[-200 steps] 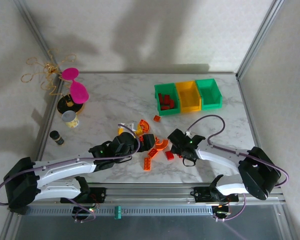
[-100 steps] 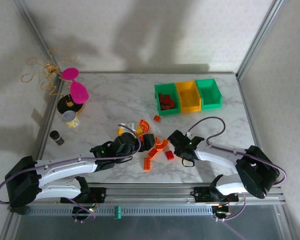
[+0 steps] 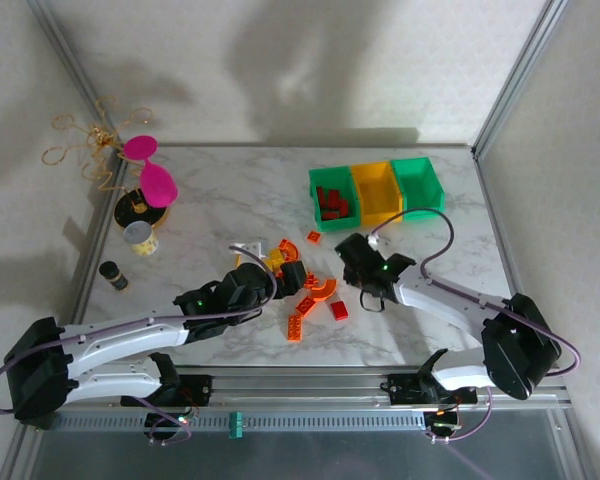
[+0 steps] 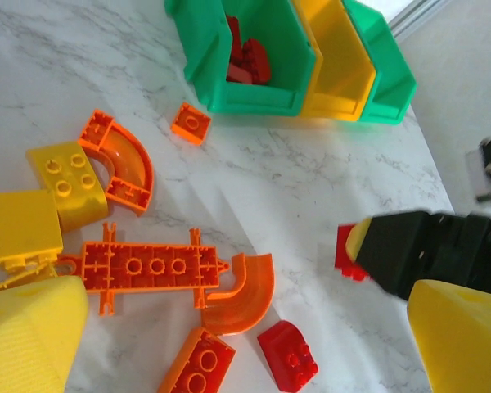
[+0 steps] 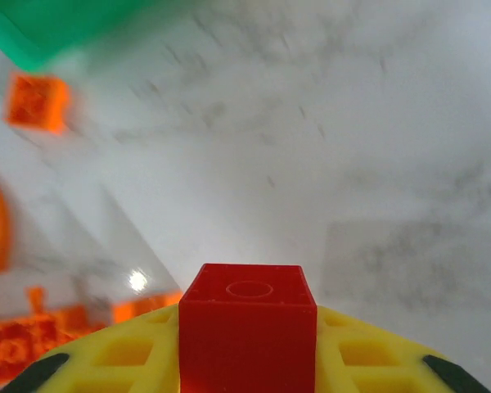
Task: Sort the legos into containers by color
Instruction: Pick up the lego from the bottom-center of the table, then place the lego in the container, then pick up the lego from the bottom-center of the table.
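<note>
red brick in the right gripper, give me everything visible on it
The red brick is a small glossy plastic block, squarish, with a shallow round ring moulded on its top face. It sits upright and level, pinched on both sides by the right gripper's yellow fingers. Nothing else is seen touching it. Its lower part runs off the picture.

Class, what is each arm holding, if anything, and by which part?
The right arm has its jaws shut on a red brick, pressing two opposite sides. The left arm has its jaws open, holding nothing.
</note>
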Motion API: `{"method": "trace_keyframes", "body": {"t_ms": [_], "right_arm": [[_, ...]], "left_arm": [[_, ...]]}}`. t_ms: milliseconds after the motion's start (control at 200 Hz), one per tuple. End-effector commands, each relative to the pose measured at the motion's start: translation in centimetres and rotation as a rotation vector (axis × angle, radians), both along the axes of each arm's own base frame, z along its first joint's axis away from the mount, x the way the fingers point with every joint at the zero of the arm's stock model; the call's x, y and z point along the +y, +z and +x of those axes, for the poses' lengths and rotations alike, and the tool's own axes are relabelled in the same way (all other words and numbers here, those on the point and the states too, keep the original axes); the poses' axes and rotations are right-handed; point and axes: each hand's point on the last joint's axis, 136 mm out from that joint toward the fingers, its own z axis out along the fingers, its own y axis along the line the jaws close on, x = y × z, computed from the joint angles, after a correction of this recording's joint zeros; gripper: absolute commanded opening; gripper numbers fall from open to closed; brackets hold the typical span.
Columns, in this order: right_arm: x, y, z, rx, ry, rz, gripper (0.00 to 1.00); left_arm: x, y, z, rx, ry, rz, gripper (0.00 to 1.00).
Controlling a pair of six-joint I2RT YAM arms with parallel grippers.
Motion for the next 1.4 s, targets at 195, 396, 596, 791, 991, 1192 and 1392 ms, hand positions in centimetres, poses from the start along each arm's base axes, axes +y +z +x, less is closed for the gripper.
{"method": "trace_keyframes", "body": {"t_ms": [195, 396, 596, 791, 991, 1192, 1392], "right_arm": [[2.9, 5.5, 12.4, -0.235, 0.114, -0.049, 0.31], [4.7, 4.1, 19.1, -0.251, 0.154, -0.106, 0.31], [5.7, 2.8, 23.4, -0.240, 0.169, -0.098, 0.45], [5.5, 5.2, 22.9, -0.273, 0.176, -0.095, 0.56], [5.2, 5.9, 17.1, -0.232, 0.235, -0.052, 0.59], [4.9, 3.9, 8.9, -0.126, 0.330, -0.077, 0.66], [5.3, 0.5, 0.7, 0.018, 0.453, -0.102, 0.75]], "left_arm": [[1.9, 3.5, 3.1, -0.068, 0.083, 0.005, 1.00], [2.4, 3.9, 4.7, -0.072, 0.111, 0.004, 1.00], [2.9, 4.3, 5.5, -0.079, 0.125, 0.014, 1.00], [3.4, 4.7, 5.2, -0.083, 0.126, 0.015, 1.00], [3.2, 3.9, 3.8, -0.043, 0.085, -0.018, 1.00], [3.4, 2.1, 1.6, 0.008, 0.067, -0.039, 1.00], [3.2, -0.2, -0.3, 0.078, 0.053, -0.052, 1.00]]}}
